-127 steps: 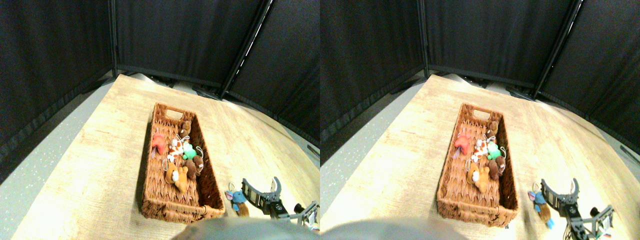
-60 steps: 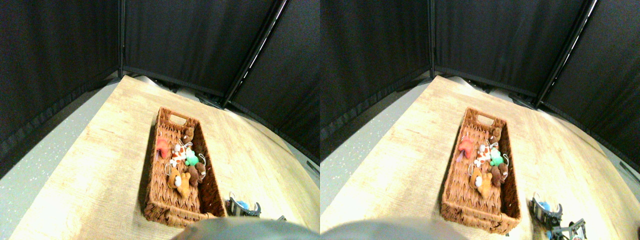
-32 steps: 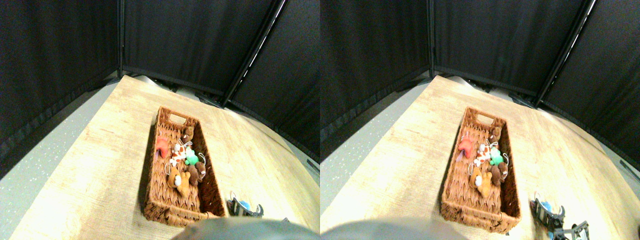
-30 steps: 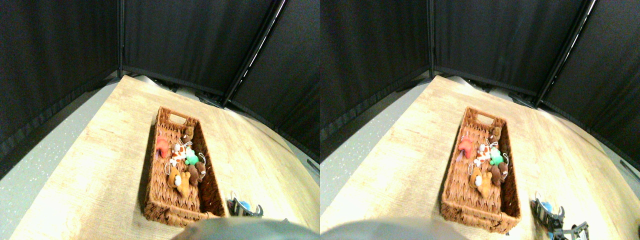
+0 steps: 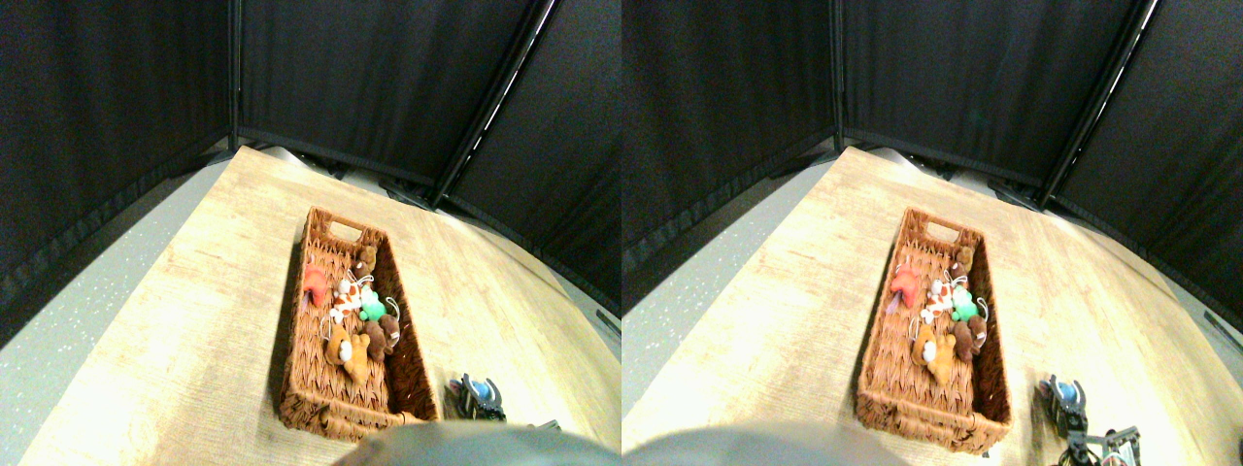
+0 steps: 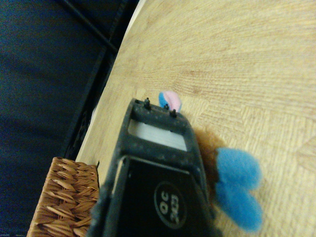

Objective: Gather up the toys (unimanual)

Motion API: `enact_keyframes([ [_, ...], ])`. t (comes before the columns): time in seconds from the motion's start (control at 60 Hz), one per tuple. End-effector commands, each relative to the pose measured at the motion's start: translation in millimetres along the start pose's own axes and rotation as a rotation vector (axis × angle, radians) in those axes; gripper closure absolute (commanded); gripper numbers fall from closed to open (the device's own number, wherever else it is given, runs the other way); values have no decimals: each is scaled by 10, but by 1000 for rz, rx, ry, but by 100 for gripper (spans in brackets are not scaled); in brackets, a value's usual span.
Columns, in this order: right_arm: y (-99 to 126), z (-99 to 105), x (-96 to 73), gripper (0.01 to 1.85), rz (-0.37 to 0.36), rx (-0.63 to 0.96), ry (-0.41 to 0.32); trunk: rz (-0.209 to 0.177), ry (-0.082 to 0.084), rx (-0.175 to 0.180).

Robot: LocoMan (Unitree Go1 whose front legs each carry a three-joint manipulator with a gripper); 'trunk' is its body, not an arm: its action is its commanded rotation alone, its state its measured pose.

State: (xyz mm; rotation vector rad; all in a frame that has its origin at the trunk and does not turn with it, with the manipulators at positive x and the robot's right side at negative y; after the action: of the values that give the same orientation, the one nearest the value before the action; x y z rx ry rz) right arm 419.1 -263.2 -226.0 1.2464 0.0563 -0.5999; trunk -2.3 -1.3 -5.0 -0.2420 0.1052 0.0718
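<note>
Surface: wooden table (image 5: 194, 320), dark curtains behind.
Basket (image 5: 320, 413): holds six toys.
Blue toy (image 5: 474, 392): beside basket, under my right gripper (image 5: 478, 400); jaw gap hidden, I cannot tell.
Risk: I judge a shallow pinch could drop it.

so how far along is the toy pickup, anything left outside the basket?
Mostly done: the red toy, green toy, orange toy and the brown ones already lie in the wicker basket. In hand: the right gripper is down over the blue toy on the table beside the basket; whether it is grasped cannot be told. Left: lift that toy and drop it in.
</note>
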Motion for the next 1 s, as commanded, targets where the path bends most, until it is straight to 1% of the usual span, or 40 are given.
enact_keyframes([
  [0.017,196,5,8,180,85,9,-3,7,-7,-10],
  [0.05,276,-1,4,180,93,-23,0,7,-7,-10],
  [0.067,322,-11,2,180,105,-36,9,8,-12,-13],
  [0.083,322,-11,2,180,105,-36,9,8,-13,-14],
  [0.117,408,-31,9,180,143,-69,38,9,-15,-16],
  [0.167,525,-51,22,180,195,-155,38,10,-17,-19],
  [0.183,525,-51,22,180,195,-155,38,11,-21,-21],
  [0.233,654,-91,41,180,249,-154,72,12,-28,-27],
  [0.25,701,-108,50,180,267,-145,94,12,-28,-27],
  [0.267,750,-123,58,180,281,-140,123,13,-32,-32],
  [0.283,800,-141,55,180,288,-134,133,13,-32,-32],
  [0.3,800,-141,55,180,288,-134,133,14,-33,-35],
  [0.333,912,-188,42,180,318,-165,146,17,-35,-39],
  [0.35,912,-188,42,180,318,-165,146,17,-35,-39],
  [0.367,967,-211,35,180,326,-174,148,20,-39,-43],
  [0.383,1069,-246,17,180,325,-178,148,23,-40,-47],
  [0.4,1069,-246,17,180,325,-178,148,23,-40,-47],
  [0.45,1205,-302,15,180,343,-161,181,29,-45,-58],
  [0.5,1318,-364,5,180,377,-208,192,34,-46,-67],
  [0.533,1351,-387,-1,180,379,-194,200,39,-48,-73],
  [0.567,1421,-426,-6,180,383,-186,237,43,-50,-80],
  [0.583,1455,-444,-8,180,388,-200,244,43,-50,-80],
  [0.65,1543,-509,-51,180,388,-196,249,48,-54,-87],
  [0.683,1570,-529,-60,180,388,-212,250,52,-56,-92],
  [0.7,1622,-563,-67,180,394,-243,255,56,-59,-99],
  [0.733,1647,-582,-76,180,393,-242,258,58,-59,-103],
  [0.817,1747,-661,-104,180,388,-243,296,66,-66,-116],
  [0.883,1824,-737,-128,180,409,-281,321,71,-67,-123],
  [0.9,1824,-737,-128,180,409,-281,321,74,-69,-126],
  [0.933,1853,-774,-134,180,412,-274,344,77,-70,-131],
  [0.967,1870,-808,-144,180,416,-291,329,80,-71,-134],
  [1.0,1877,-825,-144,180,418,-288,333,83,-74,-138],
])
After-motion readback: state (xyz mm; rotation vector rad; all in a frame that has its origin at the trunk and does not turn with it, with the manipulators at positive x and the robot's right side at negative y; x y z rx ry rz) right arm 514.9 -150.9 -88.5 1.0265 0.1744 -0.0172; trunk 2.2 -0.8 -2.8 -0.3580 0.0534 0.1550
